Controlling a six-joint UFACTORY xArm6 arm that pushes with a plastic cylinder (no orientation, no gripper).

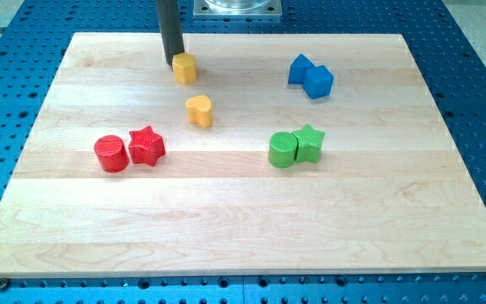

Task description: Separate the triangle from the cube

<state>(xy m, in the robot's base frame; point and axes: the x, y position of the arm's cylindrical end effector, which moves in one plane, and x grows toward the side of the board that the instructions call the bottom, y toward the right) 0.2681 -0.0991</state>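
A blue triangle (299, 68) and a blue cube (319, 82) sit touching each other at the view's upper right of the wooden board (243, 236). My tip (173, 62) is at the view's upper left of centre, right beside a yellow block (185, 67) and touching its left side. The tip is far to the left of the two blue blocks.
A yellow heart (199, 111) lies below the yellow block. A red cylinder (111, 154) and a red star (147, 145) sit together at the left. A green cylinder (283, 149) and a green star (309, 142) sit together right of centre.
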